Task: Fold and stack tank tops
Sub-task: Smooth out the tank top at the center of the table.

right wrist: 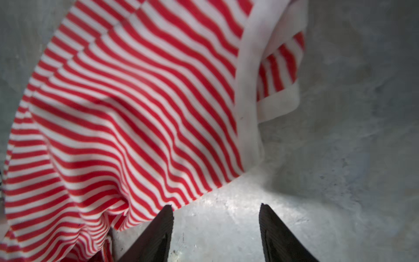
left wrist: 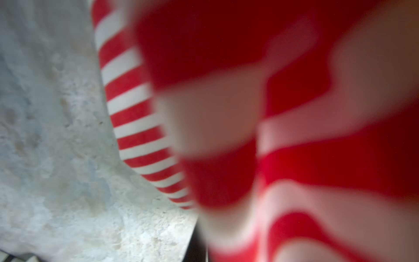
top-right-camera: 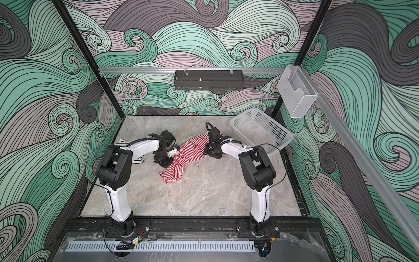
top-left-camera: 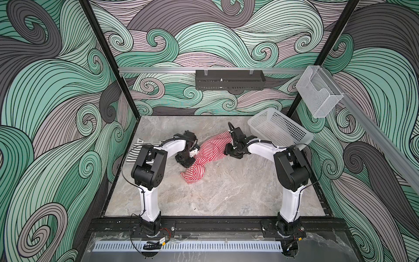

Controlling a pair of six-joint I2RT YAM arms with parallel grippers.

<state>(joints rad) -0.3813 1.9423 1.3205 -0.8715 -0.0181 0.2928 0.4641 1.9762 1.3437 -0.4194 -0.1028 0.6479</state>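
A grey marble-patterned tabletop [top-left-camera: 226, 192] sits inside walls painted with green and mauve swirls, and two white-and-black robot arms reach in from the near edge. A red-and-white striped knit tank top [top-left-camera: 208, 149] lies crumpled at the middle of the table. It runs as a long ridge from far right to a bunched lump at near left. The near half of the tabletop is bare stone between the two arm bases.

A black-and-white striped knit top [top-left-camera: 132, 156] lies flat by the table's left edge, mostly hidden under the left arm. A white perforated plastic basket [top-left-camera: 283, 129] fills the far right corner, near the red top's far end.

In both top views the left gripper [top-left-camera: 186, 162] presses down at the ridge's left side, pinched tight on a fold of the red top. Its wrist view shows only blurred red stripes [left wrist: 136, 113] against the lens, with stone beside them.

The right wrist view shows the right gripper [right wrist: 215, 205]: its dark ribbed fingers [right wrist: 163, 226] are spread over bare stone, just beside the cloth's edge. It also shows the top's cream trim [right wrist: 247, 90].
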